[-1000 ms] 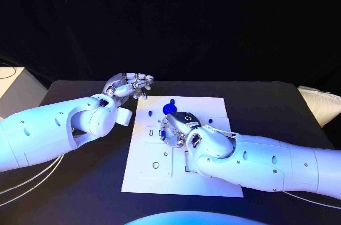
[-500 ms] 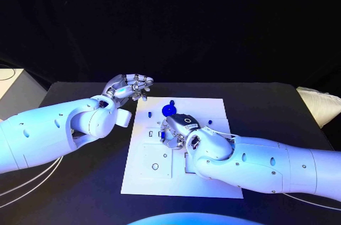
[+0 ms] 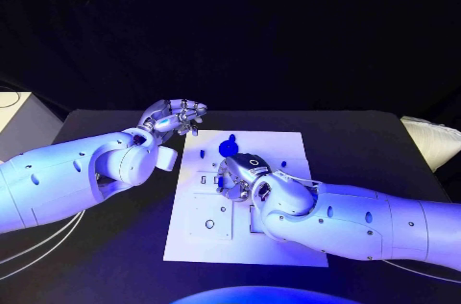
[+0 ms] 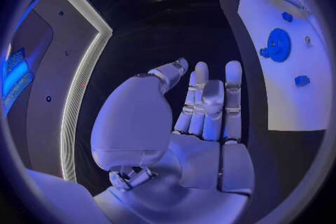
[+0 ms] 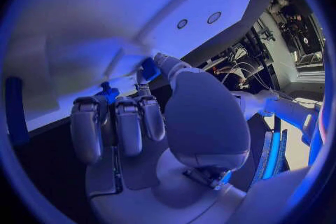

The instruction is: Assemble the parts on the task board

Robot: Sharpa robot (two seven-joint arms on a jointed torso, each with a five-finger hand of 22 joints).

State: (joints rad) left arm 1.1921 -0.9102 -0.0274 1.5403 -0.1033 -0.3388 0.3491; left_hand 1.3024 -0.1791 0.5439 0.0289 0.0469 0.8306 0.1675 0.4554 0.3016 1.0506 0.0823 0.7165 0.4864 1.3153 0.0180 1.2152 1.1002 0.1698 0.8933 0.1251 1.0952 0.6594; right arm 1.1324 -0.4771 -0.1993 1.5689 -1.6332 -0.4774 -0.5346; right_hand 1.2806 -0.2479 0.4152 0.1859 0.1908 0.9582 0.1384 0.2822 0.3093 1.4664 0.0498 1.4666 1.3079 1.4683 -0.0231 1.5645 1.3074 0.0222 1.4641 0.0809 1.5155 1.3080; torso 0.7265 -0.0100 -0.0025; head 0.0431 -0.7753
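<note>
the right hand (image 3: 237, 177) is bent down over the task board (image 3: 278, 251) centre, fingers curled, pinching a small blue part (image 5: 148, 69); its axis is unclear. the left hand (image 3: 178, 117) hovers at the board's 10 o'clock corner, fingers loosely spread, holding nothing.

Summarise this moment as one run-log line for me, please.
left hand: open, off the board's corner | right hand: over task board, pinching blue part | blue gear: on board
</note>
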